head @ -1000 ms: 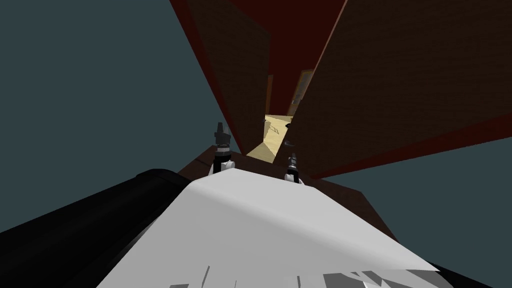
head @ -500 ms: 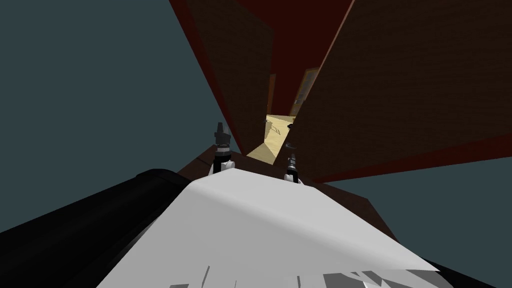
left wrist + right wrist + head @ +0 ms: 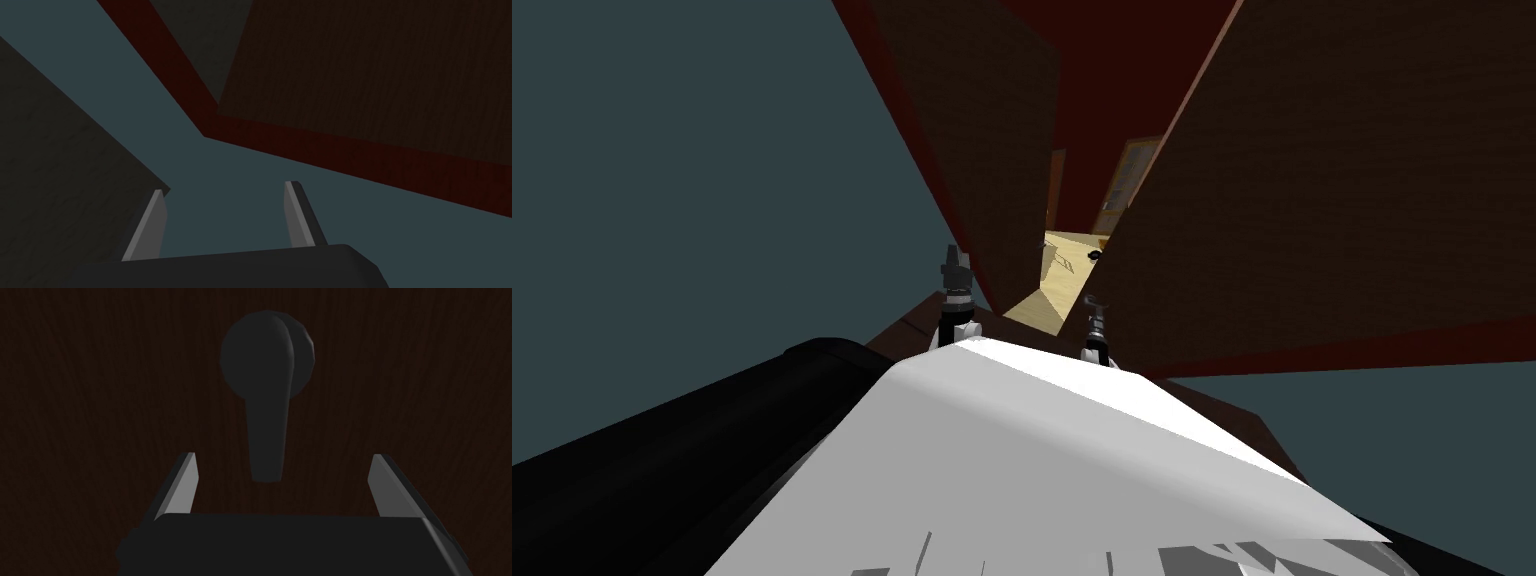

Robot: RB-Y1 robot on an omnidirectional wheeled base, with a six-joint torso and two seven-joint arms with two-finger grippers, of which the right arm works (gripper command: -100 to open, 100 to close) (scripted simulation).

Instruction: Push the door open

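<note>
Door (image 3: 1312, 200) ajar, handle (image 3: 267, 398) before right claw (image 3: 283, 456)

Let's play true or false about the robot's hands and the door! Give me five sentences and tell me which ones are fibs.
1. The right gripper has its fingers open. True.
2. The right gripper is squeezing the door handle. False: its fingers stand apart on either side of the lever and do not press it.
3. The door is shut tight. False: it stands ajar, and a light floor shows through the gap.
4. The left gripper holds nothing. True.
5. The handle is a bright yellow ball. False: it is a dark lever on a round base.
</note>
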